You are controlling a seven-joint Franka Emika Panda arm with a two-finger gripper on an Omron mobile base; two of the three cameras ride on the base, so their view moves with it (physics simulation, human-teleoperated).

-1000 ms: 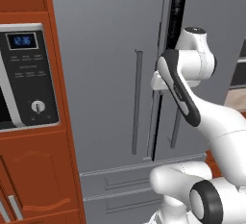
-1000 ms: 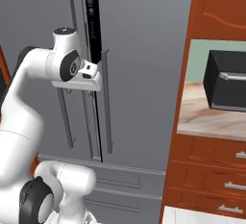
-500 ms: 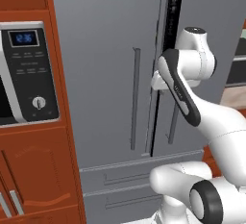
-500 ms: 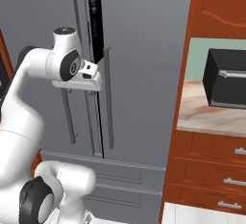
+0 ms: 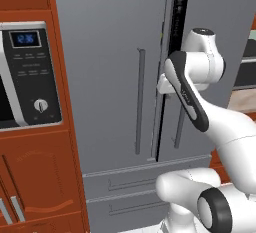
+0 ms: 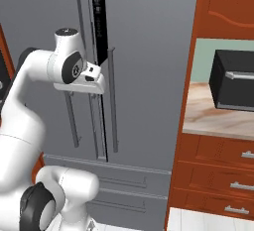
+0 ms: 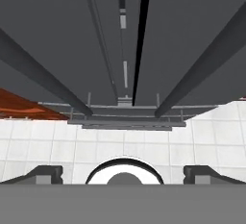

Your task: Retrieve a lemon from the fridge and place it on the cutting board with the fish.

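Fridge (image 5: 115, 77), tall matte grey with two long vertical bar handles, stands between orange-brown cabinets, its doors shut along a dark seam. Fingers (image 7: 124, 171) spread apart, released, holding nothing, point down the doors.

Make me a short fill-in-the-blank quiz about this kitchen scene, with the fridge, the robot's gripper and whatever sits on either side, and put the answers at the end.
1. The fridge doors are parted by a narrow dark ____.
2. In the hand view, the gripper fingers stand wide ____, holding nothing.
3. In the left base view, the microwave display glows ____.
4. In the right base view, the black toaster oven rests on the ____.

Answers: gap; open; blue; counter
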